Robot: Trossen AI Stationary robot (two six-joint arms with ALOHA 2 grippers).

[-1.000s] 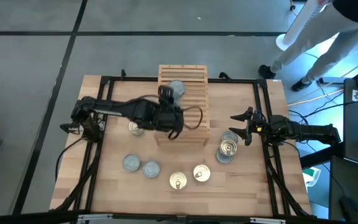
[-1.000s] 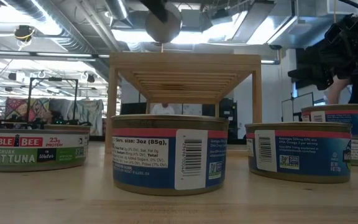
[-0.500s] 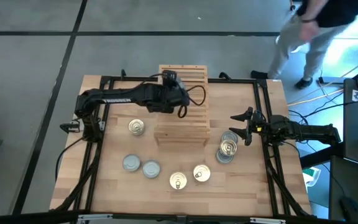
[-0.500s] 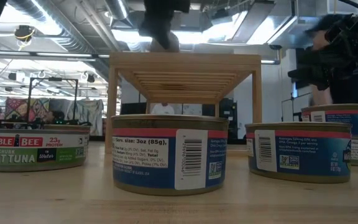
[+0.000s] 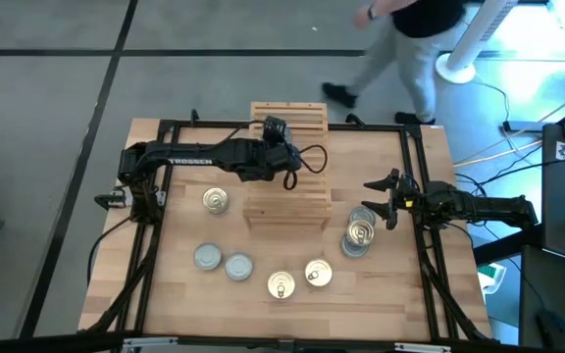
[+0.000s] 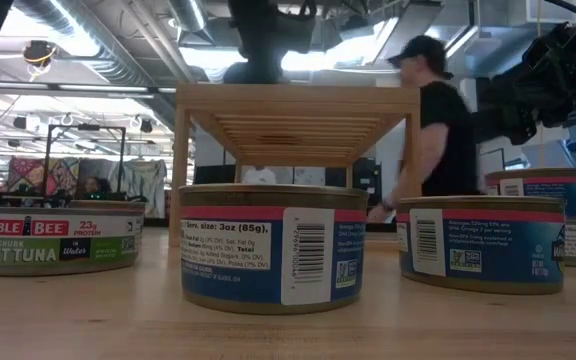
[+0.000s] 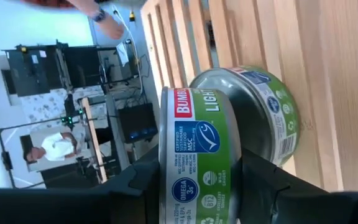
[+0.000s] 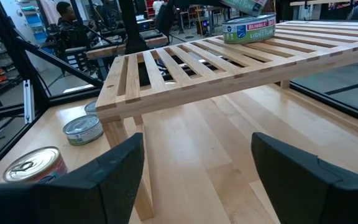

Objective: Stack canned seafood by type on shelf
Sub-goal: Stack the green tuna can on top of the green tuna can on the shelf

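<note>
A person (image 5: 405, 39) in a dark top and cap walks past beyond the table (image 5: 400, 284). Cables (image 5: 518, 167) trail over the grey floor (image 5: 47, 98).

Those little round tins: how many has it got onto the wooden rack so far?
One green-labelled tin already sits on the light-wood slatted shelf. The left gripper holds a second green-labelled tin just above it. Several tins are left on the butcher-block table, among them a gold-topped tin. The right gripper waits open beside the shelf.
</note>
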